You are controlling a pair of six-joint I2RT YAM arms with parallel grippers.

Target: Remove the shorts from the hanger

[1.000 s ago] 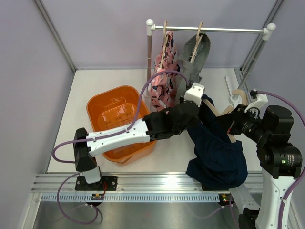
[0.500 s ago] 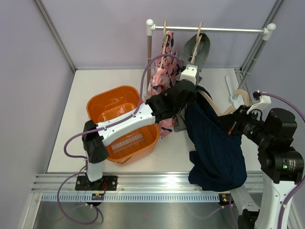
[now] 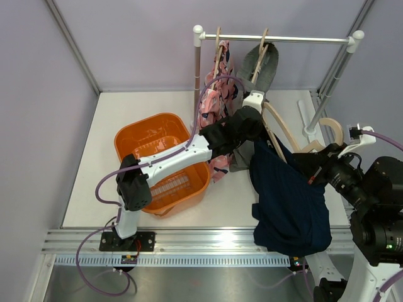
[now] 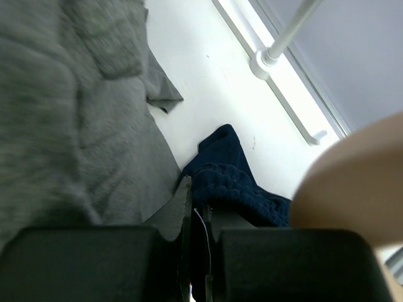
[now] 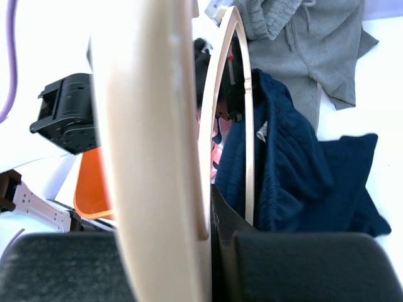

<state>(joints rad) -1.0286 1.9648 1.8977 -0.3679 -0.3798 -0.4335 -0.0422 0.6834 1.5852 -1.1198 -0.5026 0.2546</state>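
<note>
Left end effector is up at the top edge of the navy shorts. The wrist view shows its fingers pressed almost together, with a fold of that dark cloth caught at the tips. Right end effector sits on the other side, clamped onto the wooden hanger. In its own camera the pale bar runs straight up between the fingers.

The navy shorts are draped off that hanger between the two arms. They hang in a long bunch down the right side of the desk, and the lower hem spills over the near edge. The hanger itself is off the rail, tilted, with its hook toward the right post.

At the back, the grey shorts and the pink shorts hang from the rail. The grey ones trail down to the desk just beside the left end effector, filling the left of its wrist view. The orange basket stands to the left under the left arm, well apart from the navy shorts.
</note>
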